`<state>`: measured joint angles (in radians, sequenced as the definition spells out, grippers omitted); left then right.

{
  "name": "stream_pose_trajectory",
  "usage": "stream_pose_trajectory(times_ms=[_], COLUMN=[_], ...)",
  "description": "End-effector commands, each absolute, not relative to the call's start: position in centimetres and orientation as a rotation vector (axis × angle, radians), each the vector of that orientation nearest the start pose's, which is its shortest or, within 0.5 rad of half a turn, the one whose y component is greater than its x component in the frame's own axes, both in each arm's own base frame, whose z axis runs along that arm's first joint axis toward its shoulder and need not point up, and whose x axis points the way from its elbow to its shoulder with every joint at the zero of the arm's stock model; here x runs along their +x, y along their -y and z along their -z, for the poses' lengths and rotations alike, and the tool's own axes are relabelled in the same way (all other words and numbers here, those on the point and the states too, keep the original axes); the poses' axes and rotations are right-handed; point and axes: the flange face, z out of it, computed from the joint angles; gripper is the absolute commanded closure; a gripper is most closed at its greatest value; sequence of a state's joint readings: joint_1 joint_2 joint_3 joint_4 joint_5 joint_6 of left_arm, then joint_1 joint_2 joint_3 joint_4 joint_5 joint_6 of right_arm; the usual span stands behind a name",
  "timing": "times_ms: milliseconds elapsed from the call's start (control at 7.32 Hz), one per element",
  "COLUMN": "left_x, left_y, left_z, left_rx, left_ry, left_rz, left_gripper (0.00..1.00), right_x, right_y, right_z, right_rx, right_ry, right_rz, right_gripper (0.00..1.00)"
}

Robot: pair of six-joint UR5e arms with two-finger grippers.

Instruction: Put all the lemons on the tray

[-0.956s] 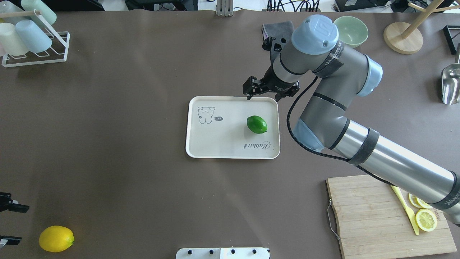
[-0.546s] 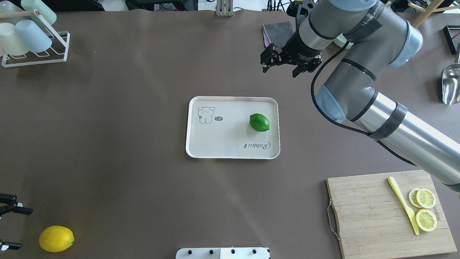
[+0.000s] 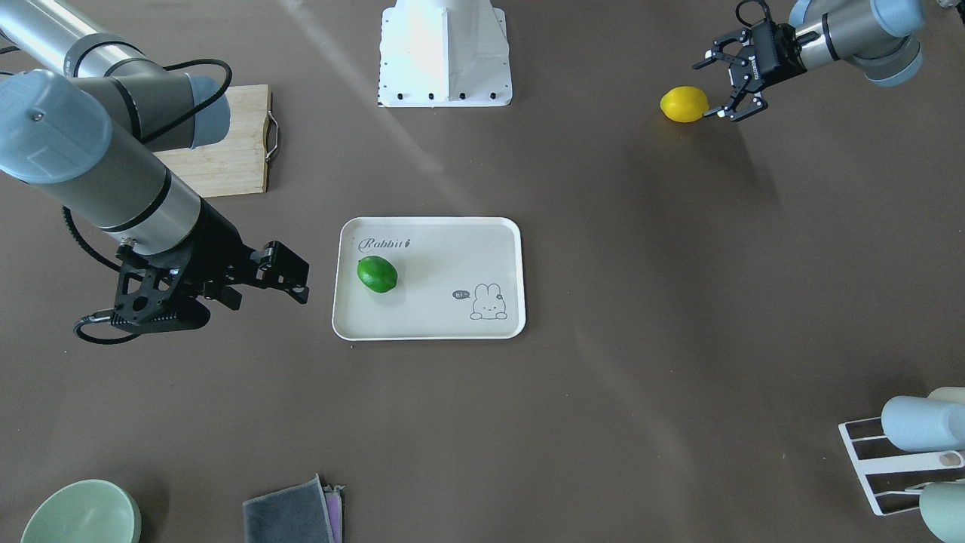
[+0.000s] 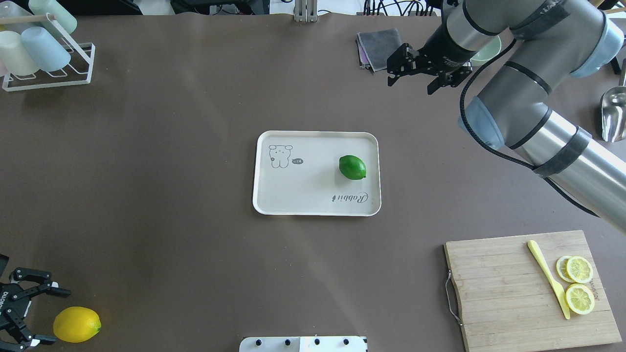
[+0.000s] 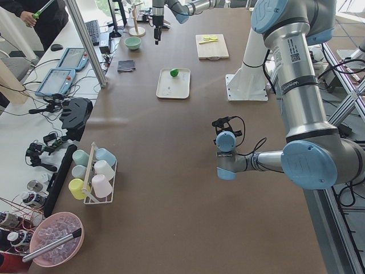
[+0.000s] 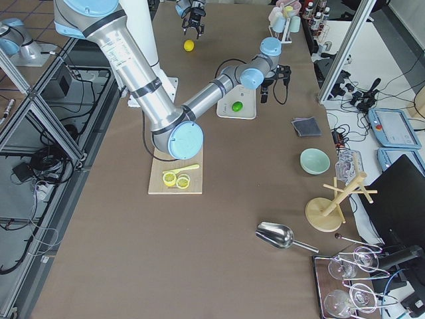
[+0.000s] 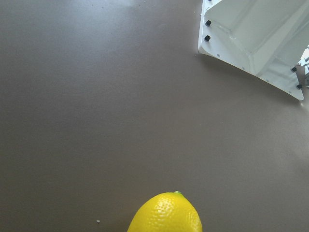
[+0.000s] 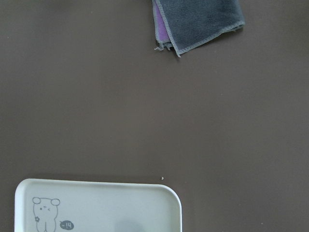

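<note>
The brown table (image 4: 171, 171) carries a wooden cutting board (image 4: 503, 293) at its near right corner, with a metal handle on the board's left edge. On the board lie a yellow knife (image 4: 548, 278) and, just right of it, round citrus slices (image 4: 579, 298). At the far edge a grey cloth (image 4: 379, 46) lies over a purple one, near a pale green bowl (image 3: 79, 516). Further right are a wooden stand (image 4: 547, 51) and a metal scoop (image 4: 614, 115). A white wire rack (image 4: 91, 63) at the far left corner holds pastel cups (image 4: 44, 46).

Robotics lab: teach pendants (image 5: 55, 83) and aluminium framing (image 5: 85, 40) flank the table (image 5: 171, 171).
</note>
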<state>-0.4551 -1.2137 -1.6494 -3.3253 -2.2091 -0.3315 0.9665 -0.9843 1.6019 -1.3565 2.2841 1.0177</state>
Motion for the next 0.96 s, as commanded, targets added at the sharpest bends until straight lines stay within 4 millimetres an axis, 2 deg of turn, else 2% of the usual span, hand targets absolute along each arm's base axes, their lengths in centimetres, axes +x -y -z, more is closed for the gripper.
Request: stream_pose_trajectory(times_ms=[0,273,546,820], left_x=[26.5,26.7,27.3,27.5], left_y=[20.7,20.7,20.6,20.7], left_z=[-57.8,-58.1,-58.1,-58.5], left_rx=[0.765,0.760,0.755,0.748], left_ry=[-1.405,-1.404,-1.410,-1.407], left_rz=[-1.091,-1.094,-1.100,-1.101], left_gripper=[0.03,0.03,0.03,0.03], right_x=[-31.1,-30.2,-28.0,-25.0], right_y=[59.7,59.4,59.0,58.1], right_z=[-29.2,-32.1,-36.5,-40.5], right_rx=[0.065,0.057,0.077,0.098], right_ry=[1.016,0.990,0.948,0.921], right_rz=[-0.065,-0.062,0.001,0.074], right_gripper=[0.00,0.00,0.00,0.00])
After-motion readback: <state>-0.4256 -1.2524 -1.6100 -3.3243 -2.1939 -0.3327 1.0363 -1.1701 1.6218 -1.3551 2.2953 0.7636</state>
